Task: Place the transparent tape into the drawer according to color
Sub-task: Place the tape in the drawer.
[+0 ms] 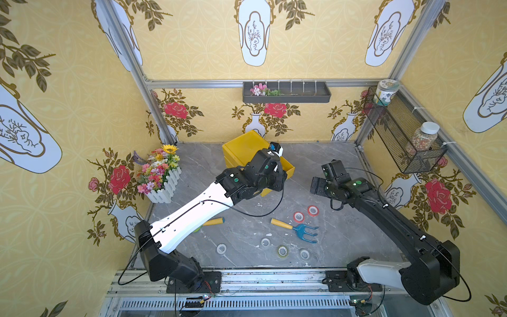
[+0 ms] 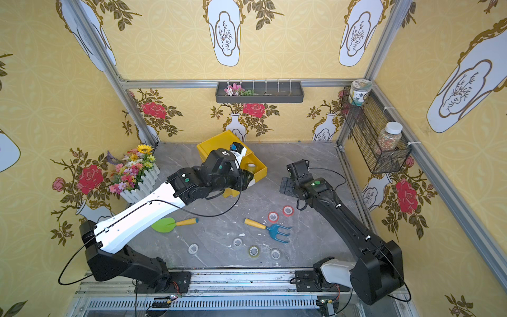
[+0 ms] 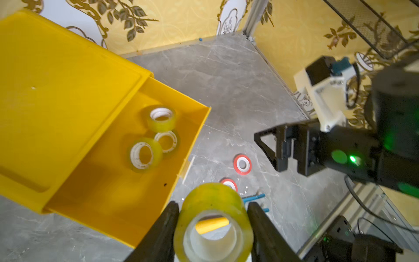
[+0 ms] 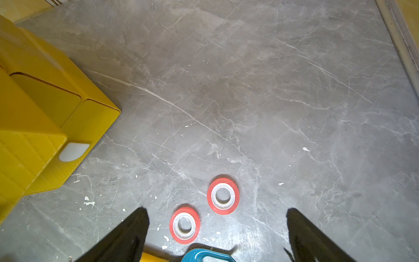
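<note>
On the left, the left claw [image 3: 213, 217] holds a yellow-green roll [image 3: 213, 199] of tape. Its two fingers press on the round outside of the roll, one on each side. The roll hangs just by the front wall of the open yellow drawer [image 3: 102, 192]. It does not look to be over the inside yet. Three more yellow-green rolls [image 3: 161, 119] lie in that drawer, so this looks like the right home for it.

Near the front of the table [image 1: 343, 233] lie three grey rolls [image 1: 221, 248] and one greenish roll [image 1: 282, 250], all flat. A blue rake [image 1: 304, 233] lies beside them. Just past the rake sit two red rolls [image 4: 223, 195], close together but not touching.

On the right, the right claw [image 4: 217, 211] is wide open and holds nothing. It hovers above the red rolls.

I think these rolls are light and stiff, like little hard rings. Their sides are smooth, so they may slip. For a flat roll, a good hold is one finger in the hole and one outside, or a pinch across the whole ring.
</note>
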`<state>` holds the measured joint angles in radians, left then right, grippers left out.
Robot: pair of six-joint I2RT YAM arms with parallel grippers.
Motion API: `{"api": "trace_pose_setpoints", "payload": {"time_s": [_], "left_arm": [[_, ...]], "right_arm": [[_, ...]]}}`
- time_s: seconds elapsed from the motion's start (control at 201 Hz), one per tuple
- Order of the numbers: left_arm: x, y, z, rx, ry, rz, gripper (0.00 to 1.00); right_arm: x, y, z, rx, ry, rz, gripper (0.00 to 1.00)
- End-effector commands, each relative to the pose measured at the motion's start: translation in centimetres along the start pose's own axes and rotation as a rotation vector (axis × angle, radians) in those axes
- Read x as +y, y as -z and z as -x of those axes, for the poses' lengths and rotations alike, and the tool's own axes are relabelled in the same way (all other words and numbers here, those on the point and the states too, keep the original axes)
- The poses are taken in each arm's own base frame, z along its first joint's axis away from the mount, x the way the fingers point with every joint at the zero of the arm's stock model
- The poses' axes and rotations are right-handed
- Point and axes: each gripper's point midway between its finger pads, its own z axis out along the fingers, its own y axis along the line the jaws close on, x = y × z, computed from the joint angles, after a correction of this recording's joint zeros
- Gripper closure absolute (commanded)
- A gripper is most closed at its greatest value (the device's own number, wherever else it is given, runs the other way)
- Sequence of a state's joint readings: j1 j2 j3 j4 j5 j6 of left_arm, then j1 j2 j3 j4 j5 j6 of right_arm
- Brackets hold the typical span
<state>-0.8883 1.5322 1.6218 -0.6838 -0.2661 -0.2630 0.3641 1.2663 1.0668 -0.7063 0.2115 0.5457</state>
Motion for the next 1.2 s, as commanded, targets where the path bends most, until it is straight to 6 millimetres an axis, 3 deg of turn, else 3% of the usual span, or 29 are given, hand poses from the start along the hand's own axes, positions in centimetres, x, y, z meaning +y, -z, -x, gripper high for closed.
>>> {"api": "trace_pose_setpoints", "payload": {"time_s": [0.0, 0.319, 0.583, 0.752, 0.981, 1.09, 1.195], "left_arm": [[1.9, -1.8, -0.2, 0.036, 0.012, 0.045, 0.48], [6.2, -6.1, -1.5, 0.107, 0.073, 0.127, 0.49], [7.0, -8.0, -3.5, 0.166, 0.071, 0.149, 0.48], [7.3, -8.5, -3.9, 0.177, 0.072, 0.165, 0.41], [7.5, -8.2, -3.6, 0.165, 0.086, 0.167, 0.31], [7.0, -6.6, -2.3, 0.116, 0.104, 0.143, 0.24], [6.0, -4.3, -0.8, 0.051, 0.126, 0.086, 0.14]], "right_arm": [[0.2, -0.1, 0.4, -0.018, -0.012, 0.011, 0.03], [0.2, -0.2, 0.2, -0.015, -0.011, 0.015, 0.03], [0.2, -0.2, 0.1, -0.016, -0.01, 0.016, 0.03], [0.3, 0.0, 0.2, -0.02, -0.011, 0.021, 0.03], [0.3, 0.7, 0.3, -0.026, -0.017, 0.036, 0.03], [1.1, 1.4, 0.0, -0.011, -0.001, 0.088, 0.03], [3.3, 2.4, -1.0, 0.026, 0.057, 0.204, 0.01]]}}
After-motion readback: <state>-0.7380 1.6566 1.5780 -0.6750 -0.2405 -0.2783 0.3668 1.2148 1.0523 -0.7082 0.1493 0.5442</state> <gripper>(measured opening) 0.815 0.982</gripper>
